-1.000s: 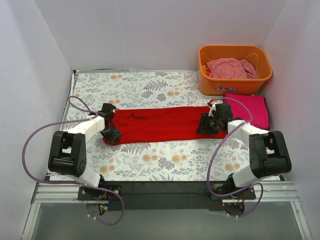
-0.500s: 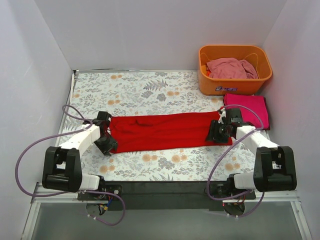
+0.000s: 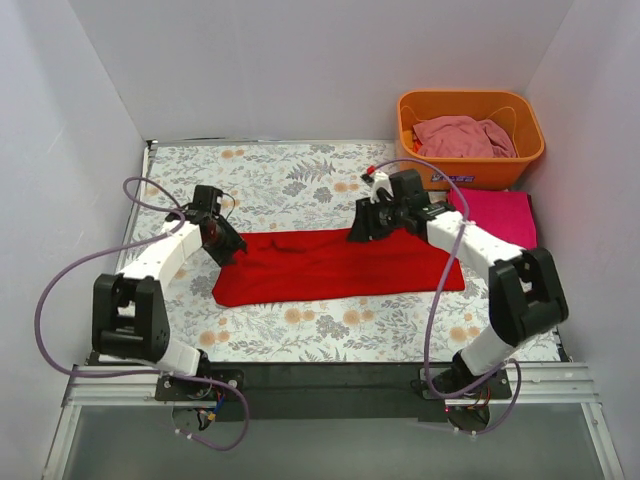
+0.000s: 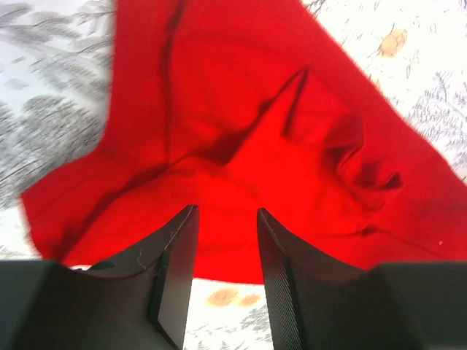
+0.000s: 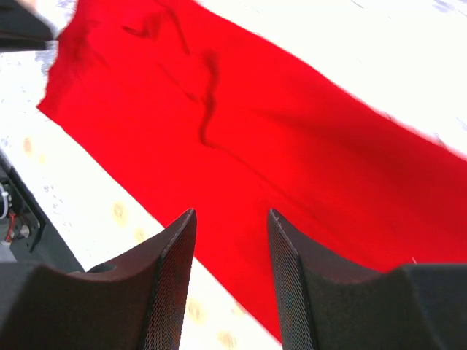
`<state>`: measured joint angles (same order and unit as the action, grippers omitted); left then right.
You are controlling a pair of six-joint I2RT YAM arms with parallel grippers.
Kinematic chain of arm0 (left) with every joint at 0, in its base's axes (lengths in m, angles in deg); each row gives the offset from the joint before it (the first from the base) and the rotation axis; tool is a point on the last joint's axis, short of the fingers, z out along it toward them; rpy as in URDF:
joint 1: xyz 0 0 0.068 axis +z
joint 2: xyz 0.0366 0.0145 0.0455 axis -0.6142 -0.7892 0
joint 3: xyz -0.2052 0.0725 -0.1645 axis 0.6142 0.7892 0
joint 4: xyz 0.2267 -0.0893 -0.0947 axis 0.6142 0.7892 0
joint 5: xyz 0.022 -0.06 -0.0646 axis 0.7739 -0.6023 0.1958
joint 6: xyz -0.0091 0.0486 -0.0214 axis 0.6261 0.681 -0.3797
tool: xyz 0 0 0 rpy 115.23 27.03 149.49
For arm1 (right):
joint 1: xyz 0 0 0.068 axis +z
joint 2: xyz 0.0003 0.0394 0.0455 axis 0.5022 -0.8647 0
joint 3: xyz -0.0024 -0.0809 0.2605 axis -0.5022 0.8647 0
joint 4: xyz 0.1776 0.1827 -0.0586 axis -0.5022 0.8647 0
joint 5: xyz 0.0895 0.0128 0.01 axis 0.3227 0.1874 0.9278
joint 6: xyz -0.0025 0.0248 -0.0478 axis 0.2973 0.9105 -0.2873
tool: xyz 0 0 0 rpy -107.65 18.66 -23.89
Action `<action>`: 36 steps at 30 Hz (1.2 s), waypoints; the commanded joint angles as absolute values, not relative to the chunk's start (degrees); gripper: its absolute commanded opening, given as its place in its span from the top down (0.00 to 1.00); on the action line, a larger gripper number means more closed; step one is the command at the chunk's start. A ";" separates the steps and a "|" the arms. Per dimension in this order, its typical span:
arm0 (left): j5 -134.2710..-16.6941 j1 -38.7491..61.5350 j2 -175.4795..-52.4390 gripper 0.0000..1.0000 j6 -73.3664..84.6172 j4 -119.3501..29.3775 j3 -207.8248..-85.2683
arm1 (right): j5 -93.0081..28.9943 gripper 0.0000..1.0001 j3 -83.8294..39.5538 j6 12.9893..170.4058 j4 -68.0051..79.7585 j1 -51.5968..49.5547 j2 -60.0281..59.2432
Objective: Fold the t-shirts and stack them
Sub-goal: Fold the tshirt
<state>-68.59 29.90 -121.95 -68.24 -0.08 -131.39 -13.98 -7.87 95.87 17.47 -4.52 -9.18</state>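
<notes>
The bright red t-shirt (image 3: 340, 265) lies flat as a long folded strip across the middle of the floral table (image 3: 290, 180). My left gripper (image 3: 228, 248) hovers over its far left corner, open and holding nothing. In the left wrist view the red t-shirt (image 4: 255, 146) sits wrinkled beyond the left gripper (image 4: 226, 213). My right gripper (image 3: 360, 233) hangs open over the strip's far edge, right of centre. The right wrist view shows the right gripper (image 5: 230, 213) above the smooth red t-shirt (image 5: 292, 160). The folded magenta t-shirt (image 3: 495, 220) lies at the right. The pale pink t-shirt (image 3: 462, 135) is bunched in the basket.
The orange plastic basket (image 3: 470, 165) stands at the back right corner, just behind the magenta t-shirt. White walls close in the table on the left, back and right. The arms' bases and a black rail (image 3: 320, 380) run along the near edge.
Both grippers let go of the red shirt's ends and rose away. The left one shifted toward the far left corner. The right arm swung left to the far edge.
</notes>
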 commanded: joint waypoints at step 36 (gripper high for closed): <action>-76.01 29.81 -141.30 0.64 -71.91 -8.16 -142.58 | 2.45 0.77 -34.04 101.85 0.45 5.18 -45.00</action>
<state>-74.45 29.90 -143.63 -71.17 -7.46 -141.88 1.43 -32.57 101.70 2.95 4.99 -45.48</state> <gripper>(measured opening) 0.359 0.268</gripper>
